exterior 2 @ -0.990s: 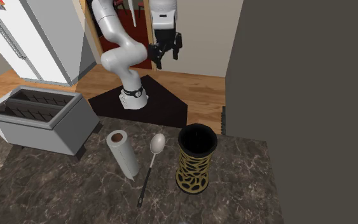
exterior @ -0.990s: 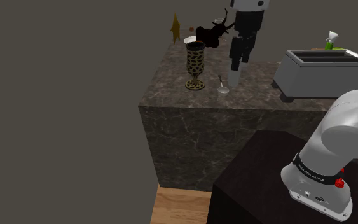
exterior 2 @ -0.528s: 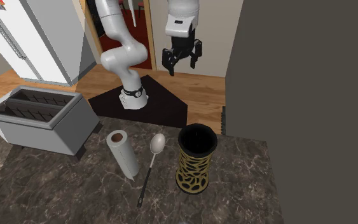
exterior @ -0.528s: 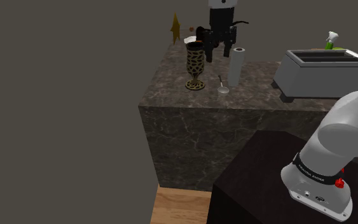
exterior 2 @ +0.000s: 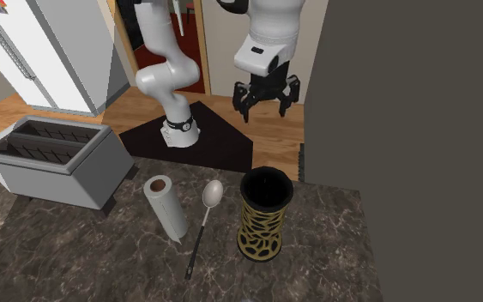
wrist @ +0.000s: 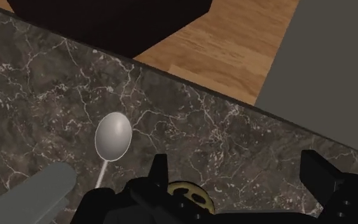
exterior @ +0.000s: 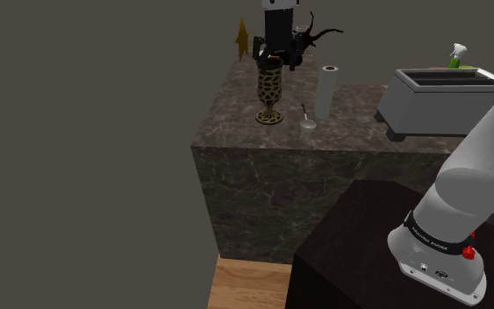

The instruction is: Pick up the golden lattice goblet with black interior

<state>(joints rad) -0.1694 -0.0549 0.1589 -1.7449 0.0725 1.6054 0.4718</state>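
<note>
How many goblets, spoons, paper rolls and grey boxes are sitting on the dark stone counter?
goblet: 1
spoon: 1
paper roll: 1
grey box: 1
Total: 4
</note>
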